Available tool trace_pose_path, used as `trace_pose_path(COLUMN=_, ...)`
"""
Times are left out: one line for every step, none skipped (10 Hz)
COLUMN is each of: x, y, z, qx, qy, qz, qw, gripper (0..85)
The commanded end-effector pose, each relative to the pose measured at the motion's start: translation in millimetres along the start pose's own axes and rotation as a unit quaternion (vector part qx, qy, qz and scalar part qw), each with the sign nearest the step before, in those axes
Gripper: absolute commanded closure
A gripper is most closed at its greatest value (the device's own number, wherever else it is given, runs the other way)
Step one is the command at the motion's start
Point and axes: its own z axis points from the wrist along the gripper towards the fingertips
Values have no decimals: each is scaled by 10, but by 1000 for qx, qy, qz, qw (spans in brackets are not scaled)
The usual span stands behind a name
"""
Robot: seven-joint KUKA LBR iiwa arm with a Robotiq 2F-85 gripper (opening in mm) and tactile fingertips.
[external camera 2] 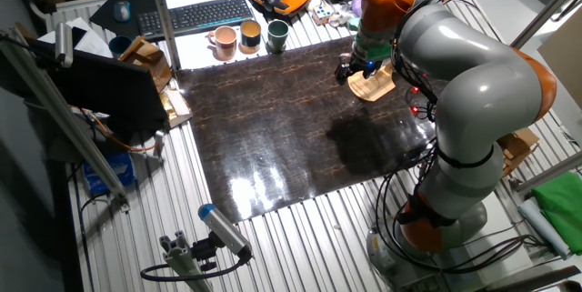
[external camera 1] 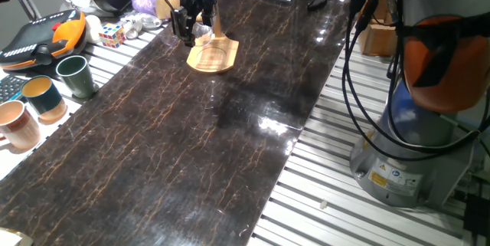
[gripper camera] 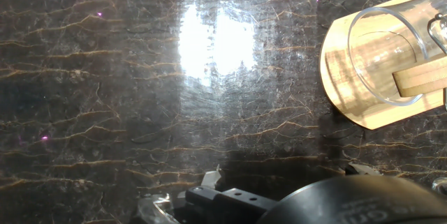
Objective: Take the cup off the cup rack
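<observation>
1. The gripper (external camera 1: 188,33) hangs at the upper middle of one fixed view, its dark fingers pointing down at the table just left of the cup rack (external camera 1: 213,56). The fingers are spread; nothing is visibly pinched between them.
2. In the hand view a dark rounded part of the hand and a flat black finger piece with holes show along the bottom edge; the fingertips are not clearly seen.
3. The cup (gripper camera: 391,53) sits on the cup rack (gripper camera: 363,105) at the right edge of the hand view, its clear rim showing as a circle over the light wood, with the wooden post (gripper camera: 419,81) inside that circle.
4. In one fixed view the cup (external camera 1: 204,33) is a faint clear shape around the post (external camera 1: 217,25), just right of the fingers; contact with the fingers cannot be judged.
5. In the other fixed view the gripper (external camera 2: 350,69) is at the upper right, beside the rack (external camera 2: 373,85) near the far edge of the dark marbled table top (external camera 2: 273,128).
6. The silver and orange arm (external camera 2: 464,74) curves from the lower right of that view up to the hand.
7. Three mugs (external camera 1: 42,96) stand at the left edge of one fixed view, well apart from the rack.
</observation>
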Motion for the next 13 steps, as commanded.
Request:
trace_pose_path(x=-1, y=0, z=-3, qx=12, qy=-11, qz=18, qw=1000, gripper=843)
trace_pose_path(x=1, y=2, z=-13, qx=12, qy=-10, qz=18, qw=1000, gripper=843)
trace_pose_path(x=7, y=6, z=-23, qx=12, qy=-10, qz=18, qw=1000, gripper=843)
trace_pose_path(x=10, y=10, z=-28, qx=12, qy=-9, qz=18, qw=1000, gripper=843)
trace_pose_path(x=11, y=11, z=-29, qx=12, qy=-9, qz=18, qw=1000, gripper=843)
trace_pose_path(x=11, y=9, z=-28, qx=13, qy=-9, qz=18, qw=1000, gripper=843)
trace_pose_path(x=11, y=11, z=-27, qx=12, qy=-8, qz=18, qw=1000, gripper=843)
trace_pose_path(x=9, y=11, z=-24, qx=12, qy=-8, qz=18, qw=1000, gripper=843)
trace_pose_path(x=7, y=9, z=-21, qx=12, qy=-8, qz=18, qw=1000, gripper=843)
trace_pose_path(x=7, y=8, z=-20, qx=12, qy=-8, qz=19, qw=1000, gripper=843)
trace_pose_path(x=6, y=8, z=-20, qx=12, qy=-8, qz=21, qw=1000, gripper=843)
trace_pose_path(x=1, y=8, z=-16, qx=13, qy=-8, qz=24, qw=1000, gripper=843)
trace_pose_path(x=-7, y=9, z=-9, qx=14, qy=-9, qz=27, qw=1000, gripper=843)
